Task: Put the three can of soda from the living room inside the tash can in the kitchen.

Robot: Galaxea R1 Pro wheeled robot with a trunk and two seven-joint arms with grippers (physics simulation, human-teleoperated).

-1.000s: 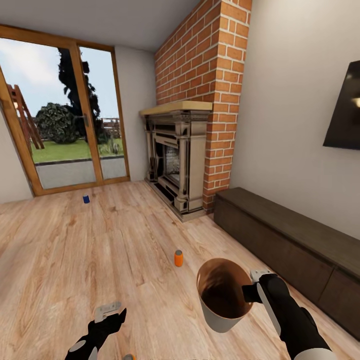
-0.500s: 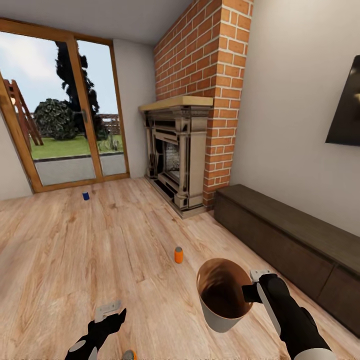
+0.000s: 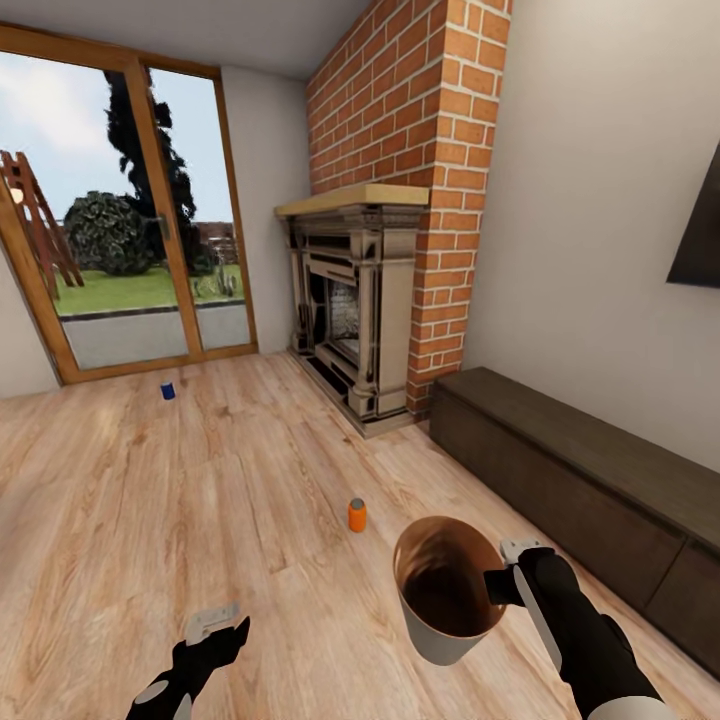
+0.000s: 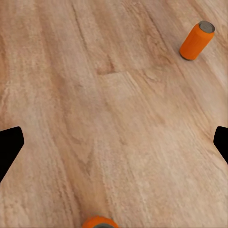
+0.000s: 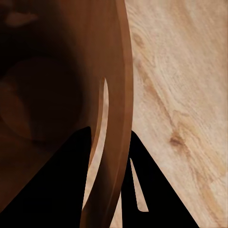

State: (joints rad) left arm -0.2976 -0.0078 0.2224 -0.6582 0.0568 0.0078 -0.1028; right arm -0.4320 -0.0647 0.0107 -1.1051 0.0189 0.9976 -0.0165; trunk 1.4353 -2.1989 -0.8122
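A living room with a light wood plank floor (image 3: 150,480) is seen from the robot's head. At about 12 o'clock stands a red brick fireplace (image 3: 370,300) with a pale mantel. At 10 o'clock, glass patio doors in a wooden frame (image 3: 130,215) look onto a garden. A long, dark brown low cabinet (image 3: 580,470) runs along the wall at 3 o'clock.

The right gripper (image 3: 505,575) is clamped on the rim of the small round bin (image 3: 445,590), pale grey outside and glossy brown inside, holding it above the floor at about 5 o'clock. In the right wrist view, one black finger (image 5: 61,185) sits inside the bin's wall (image 5: 118,95) and the other outside.

The left gripper (image 3: 215,628), at 7 o'clock, holds nothing; its jaws are spread wide apart above bare floor.

One bright orange soda can (image 3: 357,515) stands upright on the floor just beyond the bin. A dark blue soda can (image 3: 167,390) stands far off near the patio doors. In the left wrist view, a second orange can (image 4: 98,222) shows at the frame's edge, well apart from the first (image 4: 196,40).
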